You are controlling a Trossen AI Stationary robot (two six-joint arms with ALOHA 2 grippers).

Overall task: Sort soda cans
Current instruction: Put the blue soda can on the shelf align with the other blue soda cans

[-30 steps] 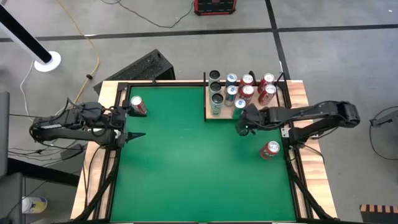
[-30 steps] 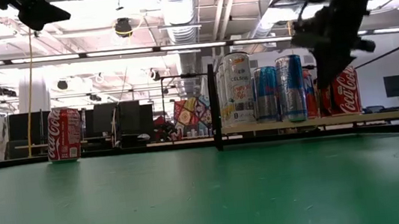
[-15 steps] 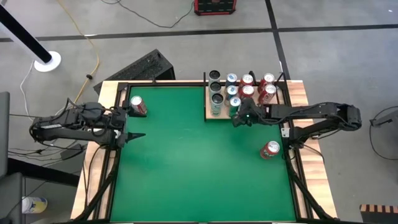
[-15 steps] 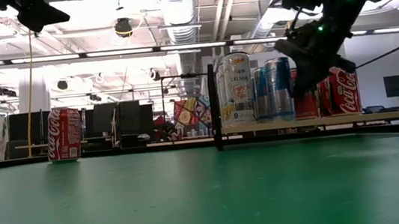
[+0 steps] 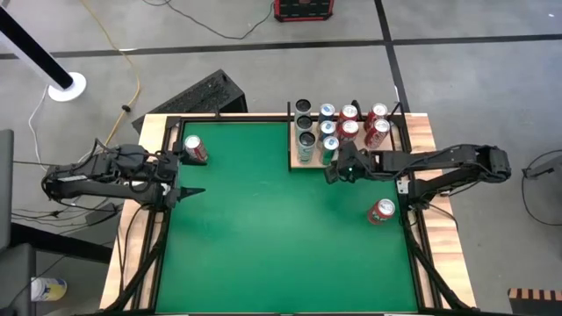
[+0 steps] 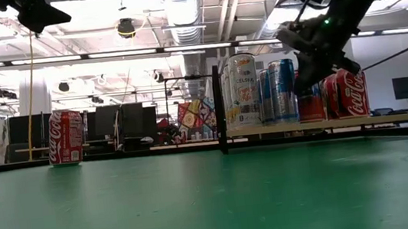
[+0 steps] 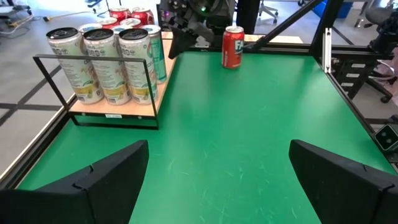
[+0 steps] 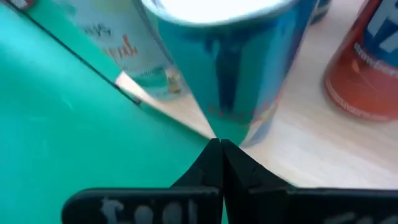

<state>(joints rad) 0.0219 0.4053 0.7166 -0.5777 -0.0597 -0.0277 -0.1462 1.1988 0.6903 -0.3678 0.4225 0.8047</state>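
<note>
Several soda cans stand upright on a wooden tray at the far right: pale cans with dark tops, blue ones and red ones. My right gripper is shut, its tips at the foot of a blue can at the tray's near edge. This can also shows in the high view and the low view. One red can stands at the far left and another on the mat at the right. My left gripper is open and empty at the left edge. My right gripper has its shut fingertips against the lower side wall of the blue can, just above the can's base. The fingers come slanting from the table's right side. The can stands upright on the tray's board beside the other cans.
A black wire frame rims the tray. The raised black border runs round the green mat. My right arm reaches across the right side, above the red can there.
My right gripper has gone toward the table's left edge and a little toward the far edge, staying shut. The blue can has slid along the tray toward the left, closing up to the other blue cans, and has stayed upright.
</note>
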